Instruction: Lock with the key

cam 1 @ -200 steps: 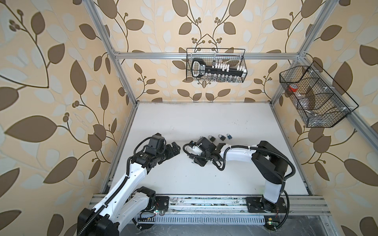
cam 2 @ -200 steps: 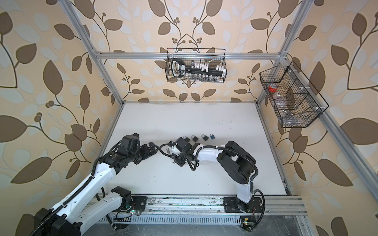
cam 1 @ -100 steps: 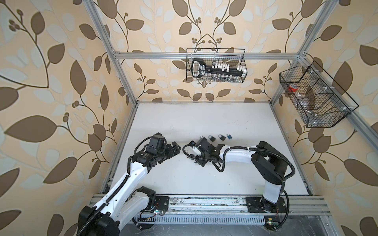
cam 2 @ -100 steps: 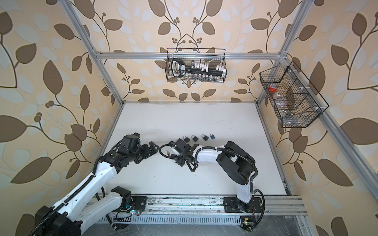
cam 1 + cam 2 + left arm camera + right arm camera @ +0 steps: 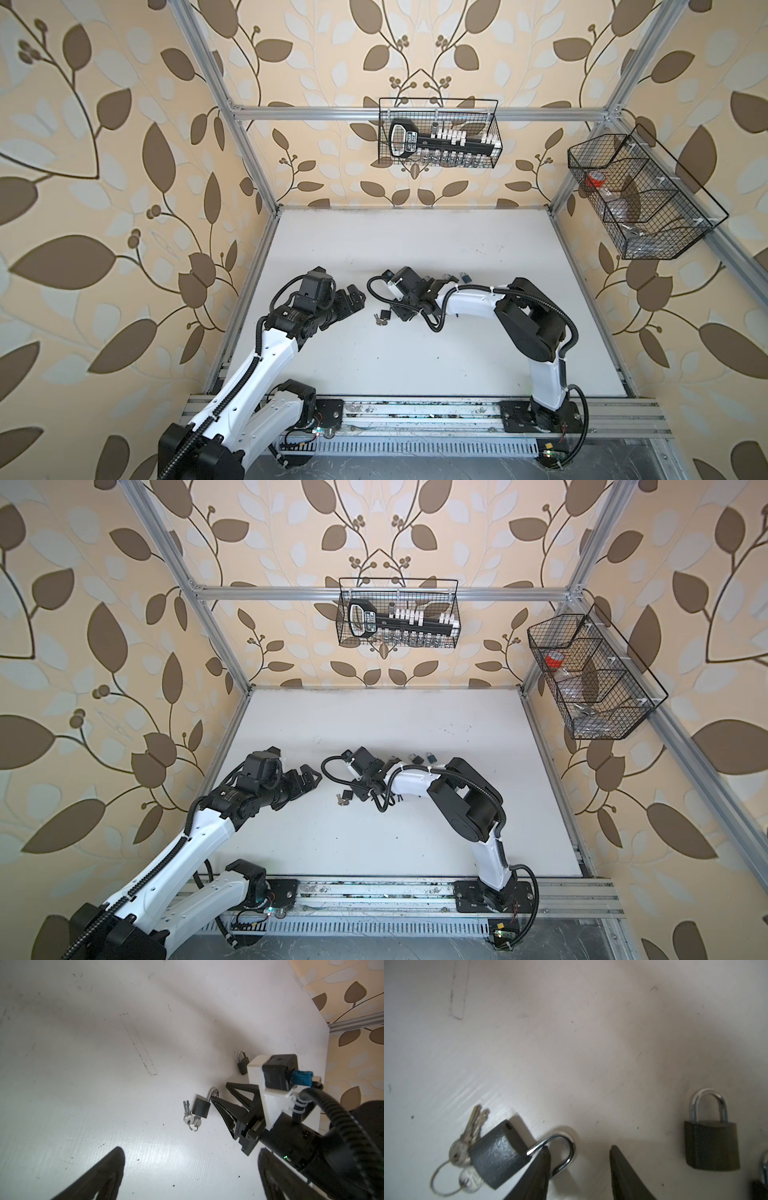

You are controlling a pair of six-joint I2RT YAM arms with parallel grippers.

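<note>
Where the padlock (image 5: 201,1108) lies beside its keys (image 5: 188,1116), open tabletop (image 5: 415,241) spreads rearward

Both top views look down from high on the whole counter (image 5: 415,353); both wrist views face it closely, sharing the open padlock (image 5: 201,1108).

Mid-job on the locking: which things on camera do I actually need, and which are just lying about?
For the job:
open padlock
keys beside it
right gripper, open, at that padlock
left gripper, open, off to the side

Lying about:
shut padlock
three more padlocks
wire baskets on the walls
</note>
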